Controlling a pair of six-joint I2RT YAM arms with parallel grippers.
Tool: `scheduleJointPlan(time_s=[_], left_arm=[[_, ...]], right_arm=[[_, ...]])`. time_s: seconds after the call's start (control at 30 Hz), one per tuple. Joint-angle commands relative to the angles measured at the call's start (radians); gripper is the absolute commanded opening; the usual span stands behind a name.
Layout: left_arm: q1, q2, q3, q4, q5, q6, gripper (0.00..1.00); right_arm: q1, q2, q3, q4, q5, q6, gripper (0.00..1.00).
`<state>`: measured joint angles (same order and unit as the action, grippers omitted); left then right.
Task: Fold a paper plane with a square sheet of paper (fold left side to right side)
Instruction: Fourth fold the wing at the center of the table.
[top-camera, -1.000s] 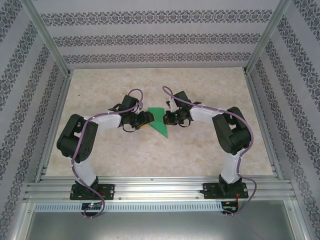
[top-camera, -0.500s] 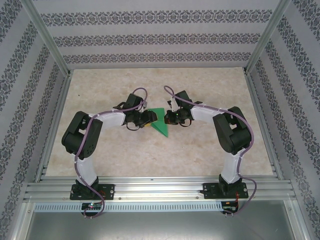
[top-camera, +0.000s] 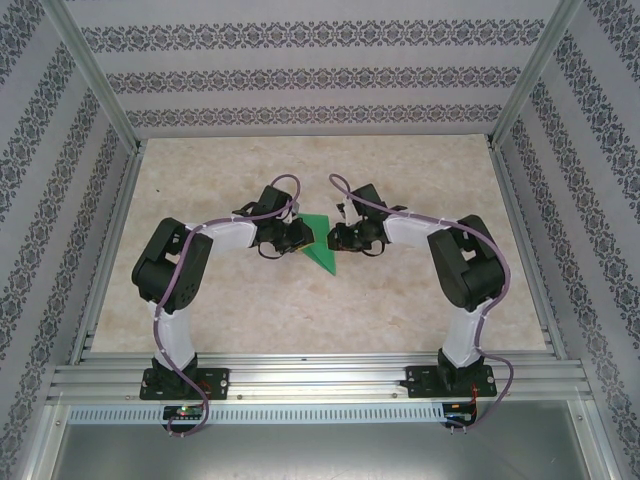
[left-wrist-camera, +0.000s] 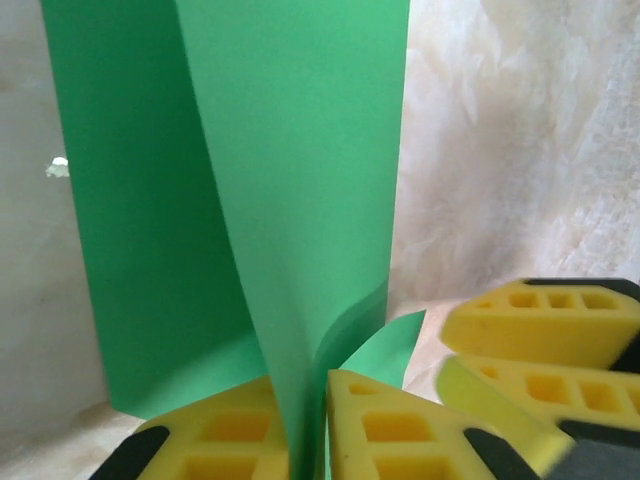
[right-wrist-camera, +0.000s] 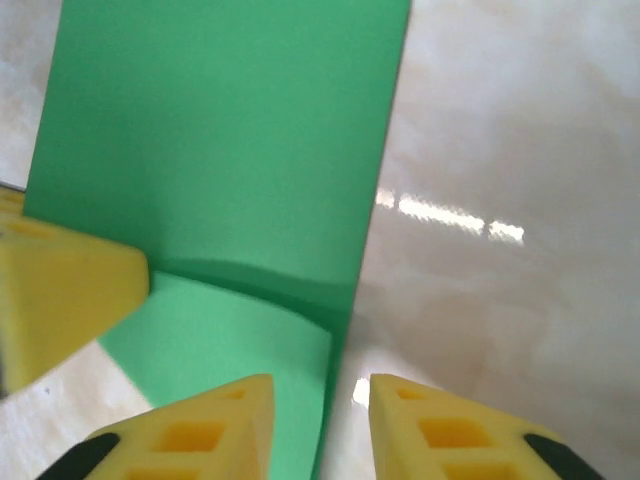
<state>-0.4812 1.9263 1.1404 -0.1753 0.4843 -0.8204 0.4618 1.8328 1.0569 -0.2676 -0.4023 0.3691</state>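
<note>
Left hand (left-wrist-camera: 310, 440) was closed on a raised flap of the green sheet of paper (left-wrist-camera: 290, 150), with its yellow pads (left-wrist-camera: 400, 430) pressed against both faces. Right hand (right-wrist-camera: 320, 425) stood narrowly parted, and the sheet's straight edge ran into the gap between its pads, unpinched. Both hands met at the middle of the tabletop (top-camera: 420, 170), where the rest of the sheet lay flat.

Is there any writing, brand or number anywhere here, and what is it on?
No readable text anywhere.
The green paper is blank.
The yellow pads bear only moulded holes.
The wallpaper is pure ornament.
Anything on the arm bases is too small to read.
</note>
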Motion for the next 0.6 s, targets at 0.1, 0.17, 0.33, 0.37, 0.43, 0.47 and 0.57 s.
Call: scheduleJointPlan(time_s=[0.1,0.17,0.33,0.37,0.43,0.47,0.57], left_arm=[[-0.019,-0.036,0.031,-0.032,-0.011,-0.023,0.13],[-0.019,-0.041,0.037,-0.041,-0.014,-0.025,0.13],[-0.021,-0.045,0.041,-0.047,-0.011,-0.038,0.13],[-0.021,-0.045,0.042,-0.049,-0.012,-0.04,0.13],[-0.02,-0.043,0.044,-0.049,-0.011,-0.046,0.13],[-0.021,-0.043,0.045,-0.051,-0.011,-0.048,0.13],[-0.021,-0.041,0.05,-0.051,-0.009,-0.059,0.14]], right_arm=[[0.031,-0.218,-0.169,0.154,0.139,-0.033,0.43],[0.071,-0.249,-0.206,0.163,0.19,-0.059,0.44],[0.192,-0.257,-0.256,0.202,0.347,-0.107,0.44],[0.212,-0.251,-0.255,0.206,0.369,-0.116,0.45],[0.249,-0.23,-0.241,0.209,0.406,-0.135,0.45],[0.26,-0.219,-0.231,0.205,0.419,-0.141,0.45],[0.291,-0.177,-0.195,0.188,0.458,-0.168,0.45]])
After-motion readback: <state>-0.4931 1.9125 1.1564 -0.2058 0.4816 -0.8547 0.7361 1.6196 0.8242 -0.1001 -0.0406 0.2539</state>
